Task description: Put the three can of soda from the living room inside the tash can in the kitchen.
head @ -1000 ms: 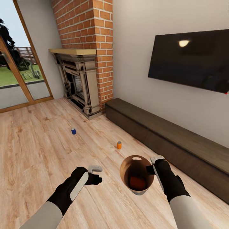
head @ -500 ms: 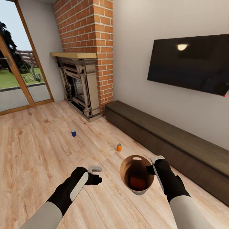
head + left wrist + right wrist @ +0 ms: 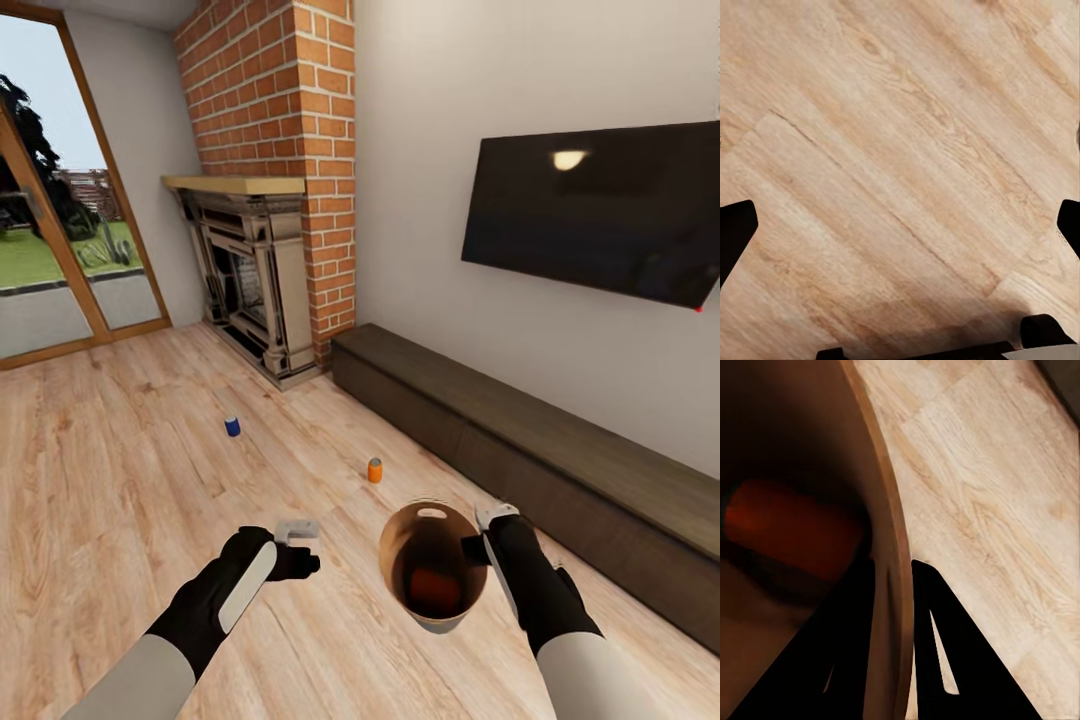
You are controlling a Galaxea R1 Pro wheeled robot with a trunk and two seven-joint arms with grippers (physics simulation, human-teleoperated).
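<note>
We see the living room from the head view: a brick fireplace point(image 3: 262, 290), a wall TV point(image 3: 590, 215) and a long low dark bench point(image 3: 520, 450) along the wall. Our right gripper point(image 3: 478, 545) holds the trash can point(image 3: 432, 565) off the wooden floor point(image 3: 100, 480), its 2 fingers pinching the can's rim; in the right wrist view the can's side sits clamped between the 2 dark fingers point(image 3: 937, 652). 1 orange soda can point(image 3: 434, 590) lies at the bottom of the bin, seen as a dim orange shape point(image 3: 791, 529) in the right wrist view. A second orange can point(image 3: 375, 470) stands upright on the floor ahead of the bin, near the bench. The blue can point(image 3: 232, 427) stands further off to the left, toward the fireplace. Our left gripper point(image 3: 300, 545) hangs over bare floor, holding nothing; in the left wrist view its fingers point(image 3: 735, 229) are spread wide at the frame's edges above the planks point(image 3: 900, 172).
</note>
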